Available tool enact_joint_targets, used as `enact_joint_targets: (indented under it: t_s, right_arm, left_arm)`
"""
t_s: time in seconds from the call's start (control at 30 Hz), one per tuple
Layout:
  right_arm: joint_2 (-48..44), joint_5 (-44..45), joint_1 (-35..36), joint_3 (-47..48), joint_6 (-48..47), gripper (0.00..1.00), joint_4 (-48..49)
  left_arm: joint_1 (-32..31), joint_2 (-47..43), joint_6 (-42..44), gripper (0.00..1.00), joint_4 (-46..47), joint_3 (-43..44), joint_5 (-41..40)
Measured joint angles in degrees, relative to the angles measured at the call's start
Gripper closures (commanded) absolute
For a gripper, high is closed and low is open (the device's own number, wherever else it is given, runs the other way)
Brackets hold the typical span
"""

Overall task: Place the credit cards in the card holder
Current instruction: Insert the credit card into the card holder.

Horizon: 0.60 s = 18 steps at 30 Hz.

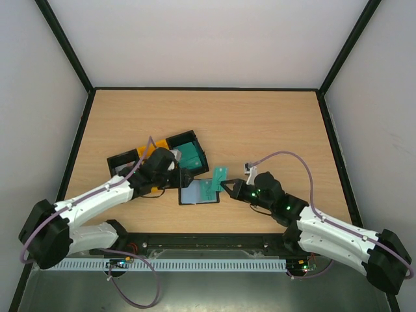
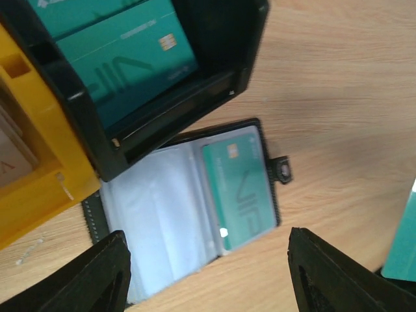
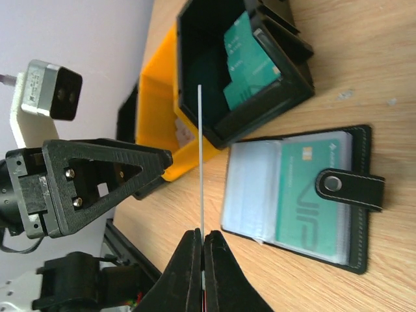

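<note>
The right tool grips a teal card on edge beside the open card holder near the desk's front edge; the left tool hangs released above.

The table reads to me as matt wood-grain laminate. The holder is matt black, leather-like, with pale stitching on its strap, a shiny metal snap and glossy clear plastic sleeves. Its teal card and the held card look smooth plastic. At eleven o'clock, the black tray and yellow tray are matt plastic.
</note>
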Motion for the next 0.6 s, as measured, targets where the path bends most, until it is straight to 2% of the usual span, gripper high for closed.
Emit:
enact_joint_targets:
  t_s: [0.17, 0.4, 0.6]
  right_arm:
    - [3.21, -1.2, 0.0, -2.1, -0.15, 0.98, 1.27]
    - [9.6, -3.41, 0.0, -4.17, 0.79, 0.98, 5.46]
    - [12.52, -4.63, 0.0, -4.55, 0.79, 0.98, 8.31]
  left_arm:
    - [-3.1, 3.19, -0.5, 0.29, 0.74, -1.46, -6.88]
    - [-3.41, 7.43, -1.03, 0.3, 2.89, -3.52, -10.97]
    - [-3.39, 12.83, -0.48, 0.27, 3.56, -2.47, -12.72]
